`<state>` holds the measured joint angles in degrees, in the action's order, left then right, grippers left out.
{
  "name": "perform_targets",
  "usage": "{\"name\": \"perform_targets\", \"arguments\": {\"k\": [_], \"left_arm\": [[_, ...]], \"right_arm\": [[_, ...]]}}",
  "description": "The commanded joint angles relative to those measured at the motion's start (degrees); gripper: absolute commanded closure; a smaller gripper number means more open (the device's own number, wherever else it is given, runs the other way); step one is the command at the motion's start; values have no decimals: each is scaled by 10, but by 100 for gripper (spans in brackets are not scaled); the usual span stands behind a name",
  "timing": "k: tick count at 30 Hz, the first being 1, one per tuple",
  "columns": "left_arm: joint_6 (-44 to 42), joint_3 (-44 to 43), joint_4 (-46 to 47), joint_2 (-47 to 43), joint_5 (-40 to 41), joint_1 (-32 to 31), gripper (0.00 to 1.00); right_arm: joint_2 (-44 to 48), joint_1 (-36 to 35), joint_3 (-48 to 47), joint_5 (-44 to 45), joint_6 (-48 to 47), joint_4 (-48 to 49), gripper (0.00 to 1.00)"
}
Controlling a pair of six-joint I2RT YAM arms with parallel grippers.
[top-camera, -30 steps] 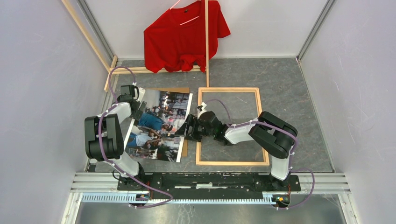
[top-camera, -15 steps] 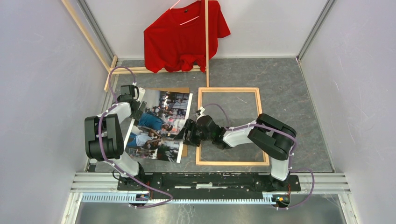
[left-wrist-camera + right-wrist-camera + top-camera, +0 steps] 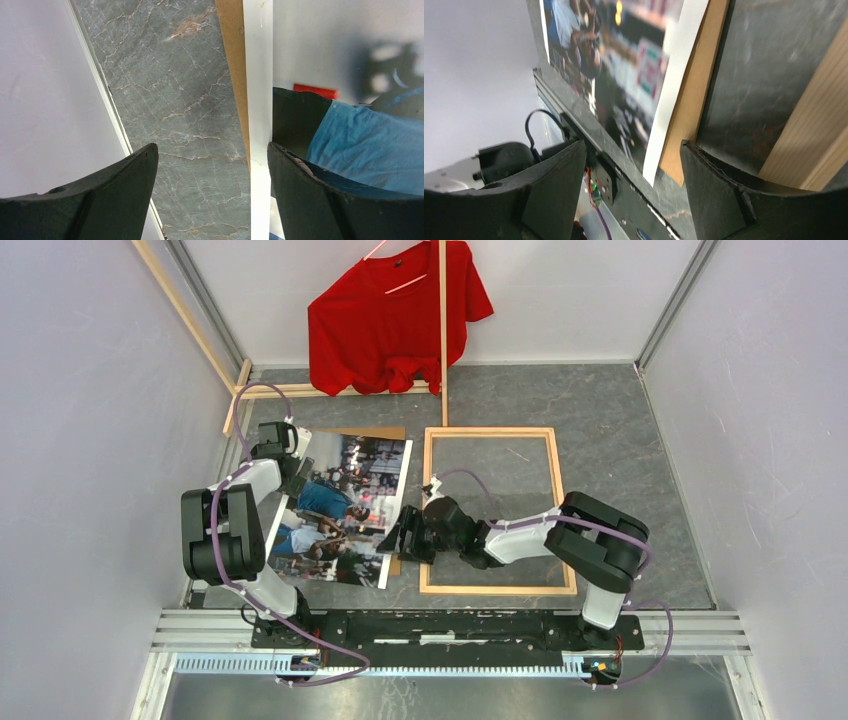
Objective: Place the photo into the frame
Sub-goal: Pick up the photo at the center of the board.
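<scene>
Beside the glossy colour photo [image 3: 345, 508], right claw [image 3: 398, 540] and left claw [image 3: 301, 473] gape empty. Likely pickup next: pinch edge, slide into thin light-wood frame [image 3: 490, 432].

Open claw [image 3: 631, 150] over edge of photo [image 3: 624, 65]
Its white border lies on a brown backing board [image 3: 689, 110], dark bench [image 3: 754, 65] beneath; light wood of the frame [image 3: 814, 135] at right.

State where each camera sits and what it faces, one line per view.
Top external: above and behind the bases, looking down on table, photo, frame; both arms show.
Left wrist: on the left gripper, facing down at the photo's edge; its fingers show.
Right wrist: on the right gripper, facing photo edge and frame; its fingers show.
Shared: all see the photo.
</scene>
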<state>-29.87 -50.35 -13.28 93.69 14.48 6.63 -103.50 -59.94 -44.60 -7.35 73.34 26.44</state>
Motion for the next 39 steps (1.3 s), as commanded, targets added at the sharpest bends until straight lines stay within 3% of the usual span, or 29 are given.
{"name": "perform_targets", "arguments": {"k": [1,16,24,29,33,36,39], "left_arm": [[-10,31,-66,35,-70,-8,12],[-11,29,-74,27,-72,-7,12],[-13,33,-73,26,-75,-7,12],[-16,35,-75,26,-75,-8,12],[-20,32,-80,25,-75,-8,12],[-21,27,-90,21,-78,-7,12],[-22,21,-103,15,-82,-7,12]], "right_arm": [[28,-30,22,-4,12,3,25],[-12,-82,17,-1,55,15,25],[-51,-93,12,-14,102,95,26],[-40,-94,4,13,96,118,27],[-23,-94,-20,39,59,83,28],[-21,-94,-14,54,60,78,36],[-31,-87,-8,53,66,90,52]]}}
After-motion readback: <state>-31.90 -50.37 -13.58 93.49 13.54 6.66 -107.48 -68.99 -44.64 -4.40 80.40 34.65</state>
